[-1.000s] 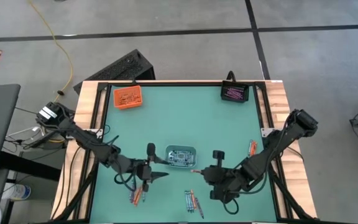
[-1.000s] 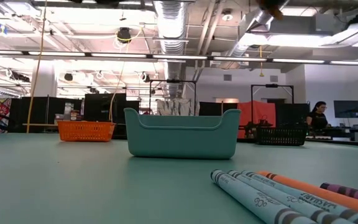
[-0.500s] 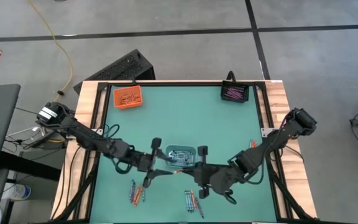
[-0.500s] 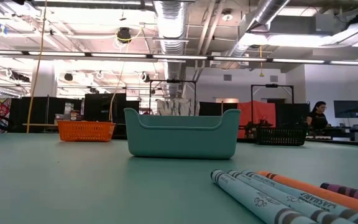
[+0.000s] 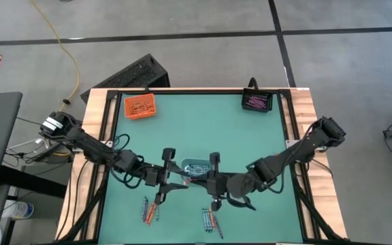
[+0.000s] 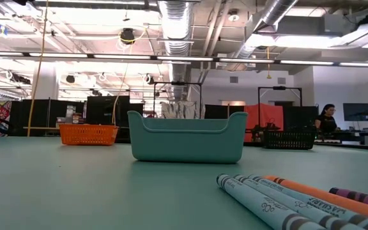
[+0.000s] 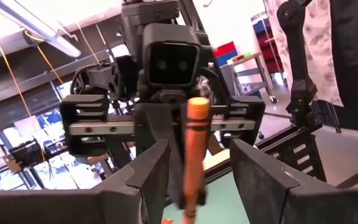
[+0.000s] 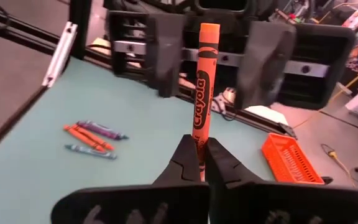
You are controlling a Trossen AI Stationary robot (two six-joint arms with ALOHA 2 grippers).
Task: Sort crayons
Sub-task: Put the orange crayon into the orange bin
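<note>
**Left to right**

- My left gripper is over the middle of the surface, just in front of the teal-green tray. Its fingers are spread, one on each side of the orange crayon, with a gap on both sides.
- My right gripper faces the left one and pinches the same crayon by one end. Its fingers are pressed against the wrapper.

**What each view adds**

- High view: shows both arms meeting nose to nose. The held crayon appears only as a small orange speck.
- Wrist views: these alone show the grip and the gaps.
- Low view: shows neither gripper. It shows a person in the room beyond.

**Counts**

- Trays: three. The orange tray is at the far left, the black tray at the far right, and the teal-green tray at the centre.
- Held crayons: one.
- Loose crayons: two clusters near the front edge.
  - Left cluster: the right wrist view shows at least three.
  - Right cluster: the low view shows five, three grey-blue, one orange and one purple.
- Crayons inside the trays: I cannot count them.

**Axis**

- The long axis of the held crayon runs along the line from my right gripper to my left gripper.
- Its free end reaches between the left fingers.
</note>
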